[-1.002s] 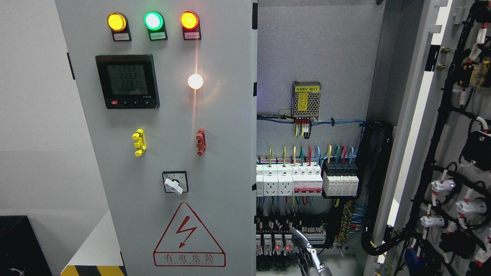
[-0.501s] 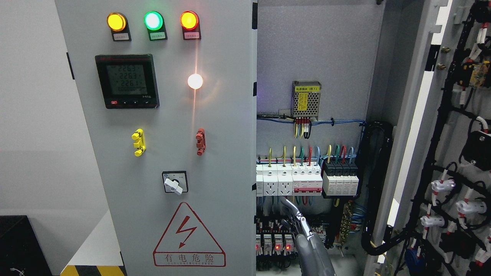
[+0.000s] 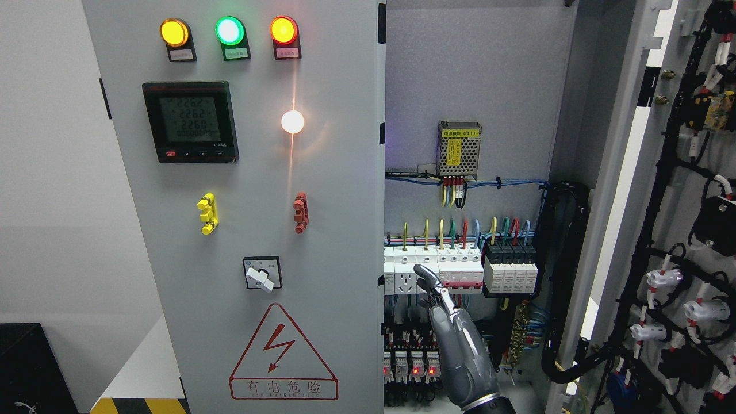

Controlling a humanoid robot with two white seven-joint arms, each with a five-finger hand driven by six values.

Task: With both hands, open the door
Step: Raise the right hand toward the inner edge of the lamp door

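The grey left door [image 3: 241, 230] of the electrical cabinet stands closed, carrying three lit lamps, a black meter [image 3: 190, 121], yellow and red handles and a rotary switch [image 3: 262, 274]. The right door [image 3: 673, 230] is swung wide open at the picture's right, its wired inner side facing me. My right hand [image 3: 431, 284] rises from the bottom edge right of the middle. Its fingers are stretched upward and hold nothing. It is in front of the white breakers [image 3: 431, 273] inside the cabinet, just right of the left door's free edge [image 3: 382, 287].
Inside the cabinet are a power supply [image 3: 458, 149], coloured wires, black breakers [image 3: 510, 270] and rows of relays [image 3: 408, 362] low down. A thick black cable bundle [image 3: 566, 287] runs along the right wall. A black box [image 3: 29, 368] and a striped floor edge [image 3: 138, 405] lie at the lower left.
My right hand has risen from the bottom edge, up and slightly left, until its fingertips reach the white breakers. The doors have not moved.
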